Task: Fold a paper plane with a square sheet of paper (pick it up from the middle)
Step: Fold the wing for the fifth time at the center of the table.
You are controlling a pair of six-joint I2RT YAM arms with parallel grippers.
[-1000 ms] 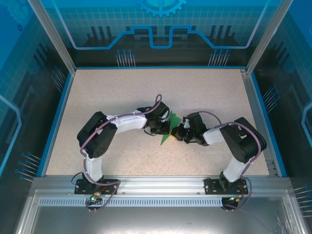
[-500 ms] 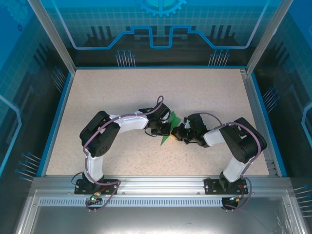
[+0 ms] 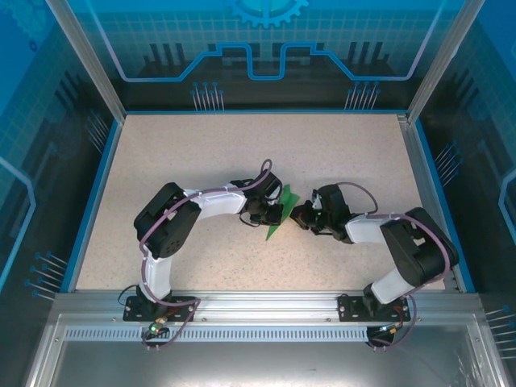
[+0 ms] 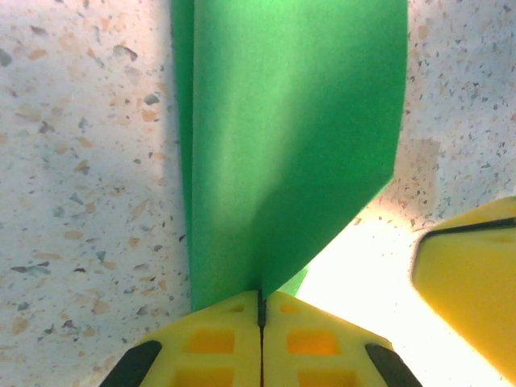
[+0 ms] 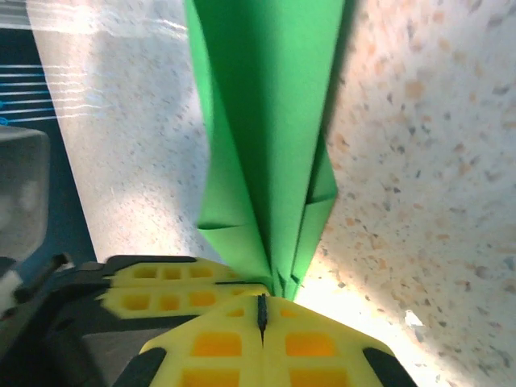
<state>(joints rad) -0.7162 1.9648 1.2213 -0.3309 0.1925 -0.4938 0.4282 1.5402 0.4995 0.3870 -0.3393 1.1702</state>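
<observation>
The left pincer (image 3: 272, 214) was closed tight, its yellow pads (image 4: 218, 339) pressed together with only a thin seam between them, nipping the lower end of the green paper plane (image 4: 290, 121). The right pincer (image 3: 301, 216) was likewise closed, its pads (image 5: 306, 343) meeting just clear of the folded tail of the paper plane (image 5: 270, 105), where several creased layers showed. The two pincers faced each other just beside one another. A yellow block at the right of the left wrist view seemed to be one of the right pincer's fingers, though it was too blurred to be sure.

The paper plane (image 3: 276, 228) was near the middle of the counter (image 3: 201, 153), slightly toward the near edge. The counter was pale speckled stone-look board with a blue rim (image 3: 91, 205), enclosed by clear blue-printed panels (image 3: 266, 48) on aluminium posts.
</observation>
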